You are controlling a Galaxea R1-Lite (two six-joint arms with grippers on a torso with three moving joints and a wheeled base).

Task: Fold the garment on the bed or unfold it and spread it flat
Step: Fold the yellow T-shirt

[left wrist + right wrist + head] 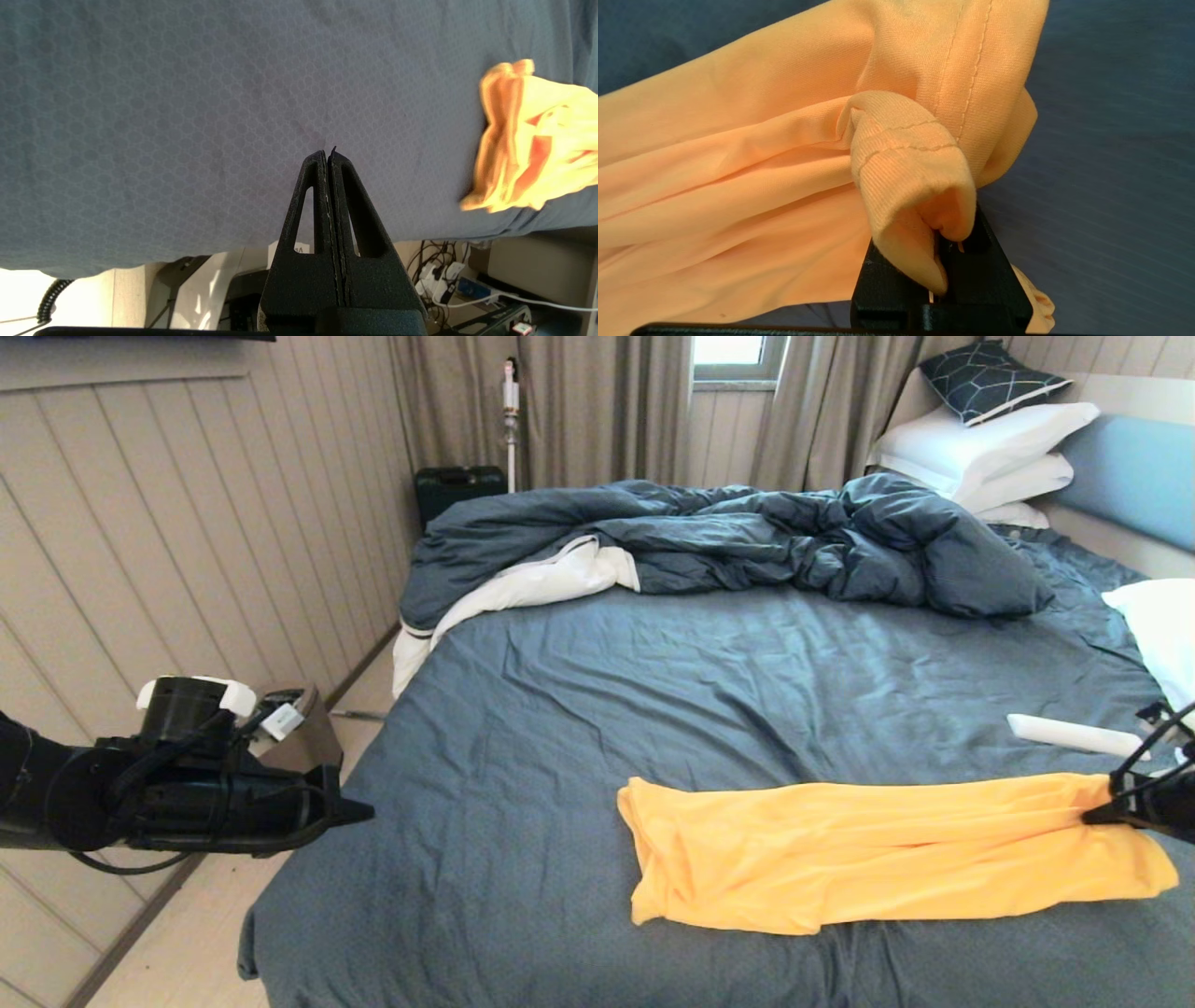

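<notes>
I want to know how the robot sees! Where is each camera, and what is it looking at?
Head view: up on the robot's head, looking down over the bed; both arms show at the sides.
Left wrist view: behind the shut left gripper, facing the sheet.
Right wrist view: behind the right gripper, which pinches the yellow T-shirt.
All three views show the T-shirt and the bed.

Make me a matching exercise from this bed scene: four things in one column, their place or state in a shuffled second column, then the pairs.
Things:
1. yellow T-shirt
2. left gripper
3. right gripper
4. dark blue duvet

States:
A. shut on yellow fabric
B. rumpled at the bed's far side
C. lying in a long band on the sheet
D. shut, holding nothing, off the bed's left edge

Pairs: 1-C, 2-D, 3-A, 4-B
</notes>
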